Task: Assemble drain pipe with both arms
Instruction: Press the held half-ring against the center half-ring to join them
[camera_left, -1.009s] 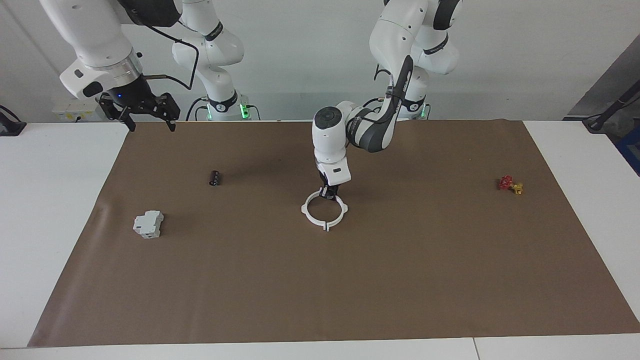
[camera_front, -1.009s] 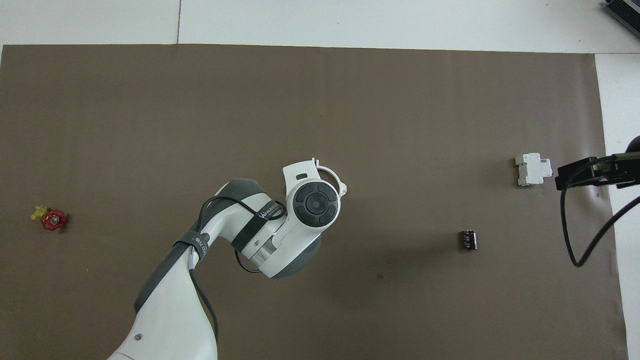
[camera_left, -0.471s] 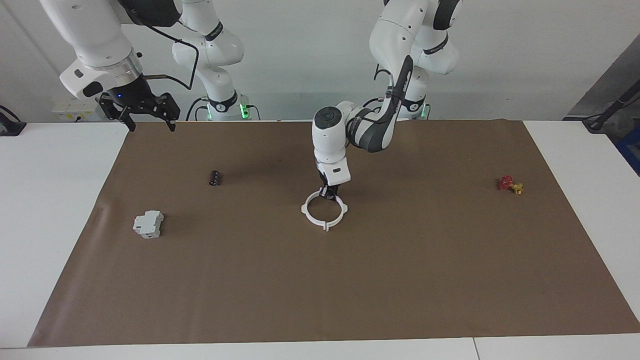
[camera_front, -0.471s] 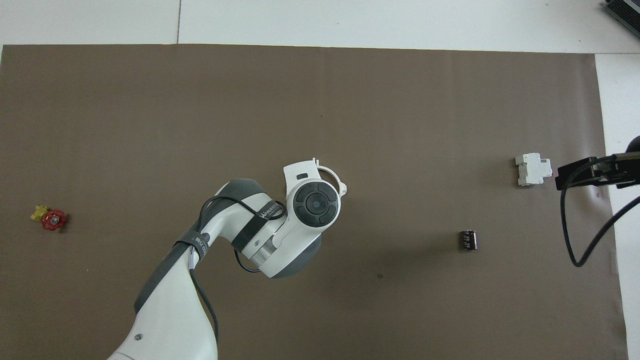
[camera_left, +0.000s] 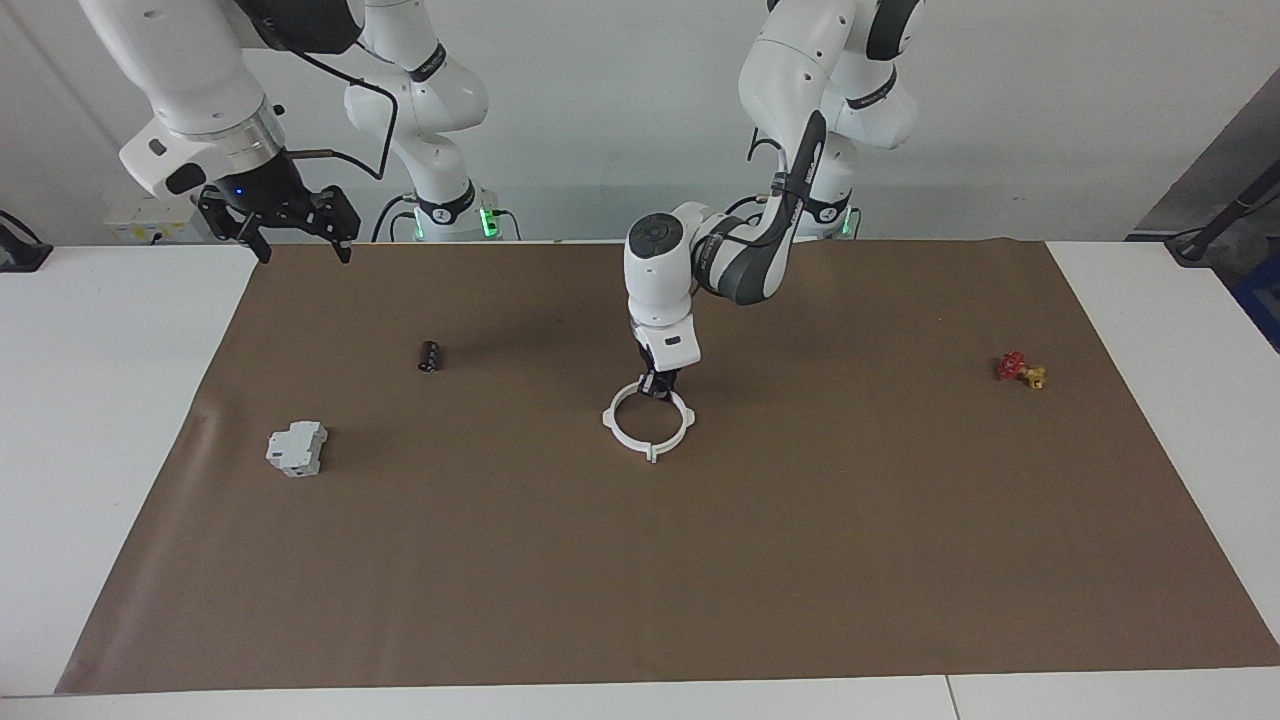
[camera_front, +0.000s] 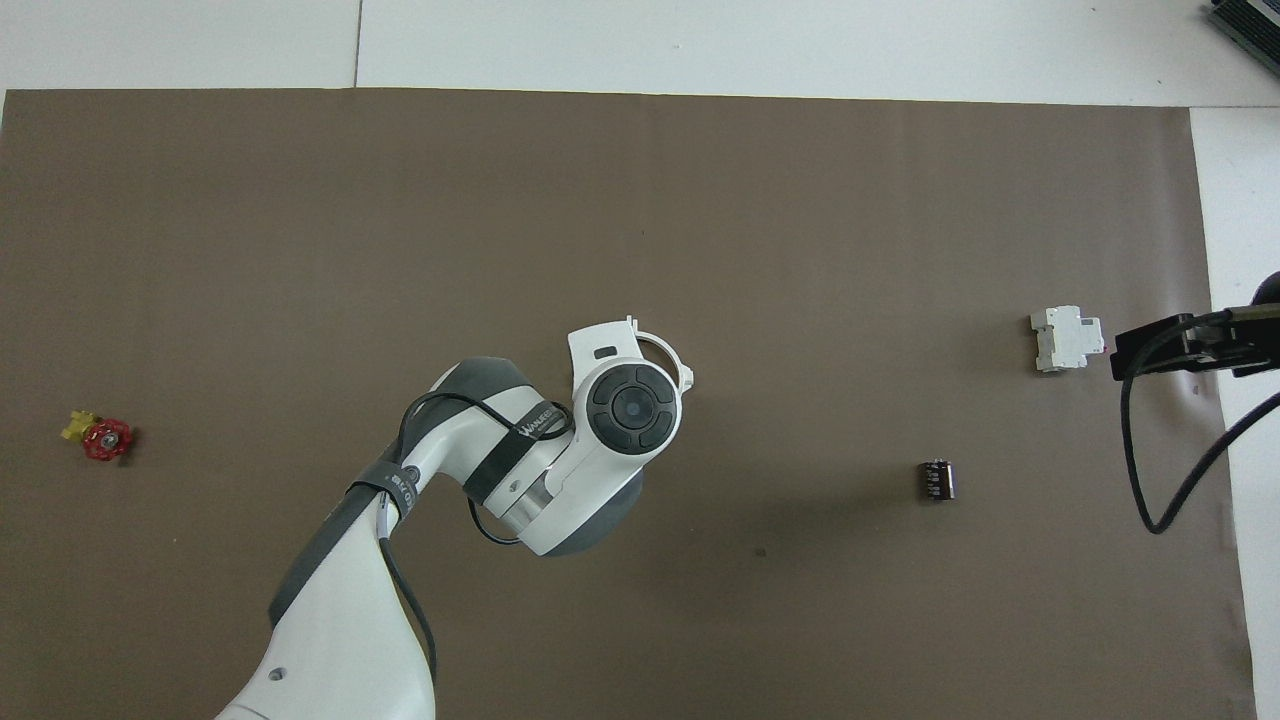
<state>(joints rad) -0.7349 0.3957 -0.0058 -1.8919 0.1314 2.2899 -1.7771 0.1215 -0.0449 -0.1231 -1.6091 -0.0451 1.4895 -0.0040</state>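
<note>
The drain pipe (camera_left: 626, 441) lies as one closed white ring with small tabs at the middle of the brown mat (camera_left: 800, 560). My left gripper (camera_left: 658, 386) points straight down, shut on the part of the ring's rim nearest the robots. In the overhead view the left arm's hand covers most of the ring, and only an arc of the drain pipe (camera_front: 668, 351) shows past it. My right gripper (camera_left: 293, 228) hangs open and holds nothing, high over the middle of the mat's edge at the right arm's end, where that arm waits.
A grey-white boxy block (camera_left: 297, 448) and a small black cylinder (camera_left: 429, 356) lie on the mat toward the right arm's end. A small red and yellow part (camera_left: 1020, 369) lies toward the left arm's end.
</note>
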